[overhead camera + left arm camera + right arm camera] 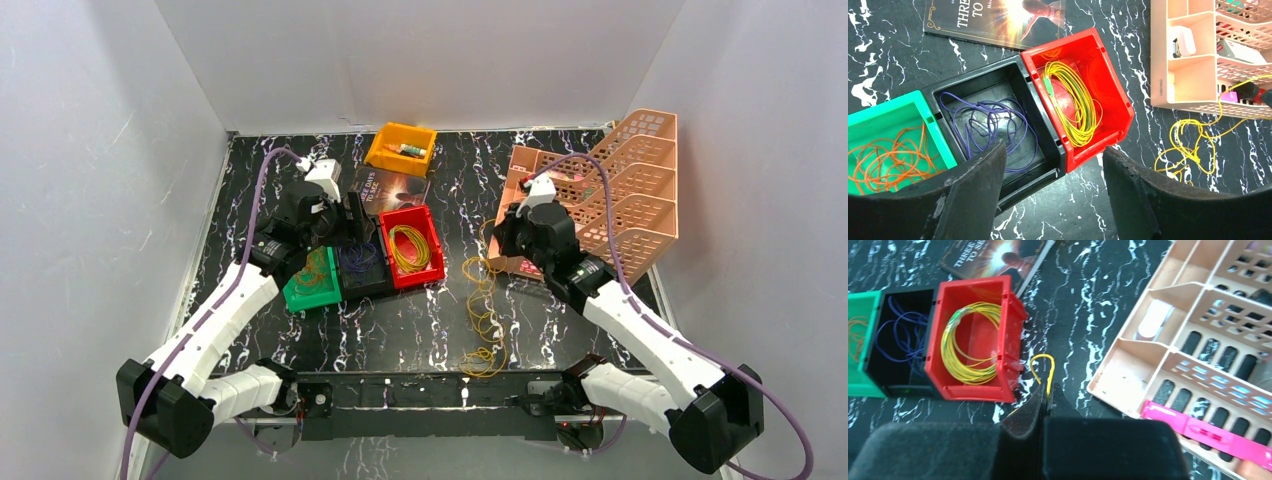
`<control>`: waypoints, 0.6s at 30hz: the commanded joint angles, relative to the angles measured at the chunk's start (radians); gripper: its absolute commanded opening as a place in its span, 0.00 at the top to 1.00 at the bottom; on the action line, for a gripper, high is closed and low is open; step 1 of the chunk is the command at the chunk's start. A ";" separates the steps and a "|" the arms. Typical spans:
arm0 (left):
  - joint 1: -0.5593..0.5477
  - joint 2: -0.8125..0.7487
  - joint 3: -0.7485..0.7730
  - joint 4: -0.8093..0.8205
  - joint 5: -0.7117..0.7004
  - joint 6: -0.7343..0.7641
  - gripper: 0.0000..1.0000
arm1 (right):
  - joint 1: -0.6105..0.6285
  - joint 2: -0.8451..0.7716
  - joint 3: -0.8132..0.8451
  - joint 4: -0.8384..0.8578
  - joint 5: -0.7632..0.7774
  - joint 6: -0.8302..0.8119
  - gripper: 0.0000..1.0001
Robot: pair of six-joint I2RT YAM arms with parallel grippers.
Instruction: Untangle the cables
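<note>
A loose yellow cable lies in tangled loops on the black marble table, running from the front edge up to my right gripper. That gripper is shut on a loop of it. A coiled yellow cable lies in the red bin. A purple cable lies in the black bin and an orange cable in the green bin. My left gripper is open and empty, hovering above the black bin.
A pink tiered organizer stands at the right, close behind my right gripper, with a pink tool in it. A yellow bin and a book lie behind the three bins.
</note>
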 commanded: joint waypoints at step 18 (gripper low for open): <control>-0.116 0.000 -0.052 0.295 0.190 -0.061 0.30 | -0.001 -0.063 0.187 -0.058 -0.065 -0.101 1.00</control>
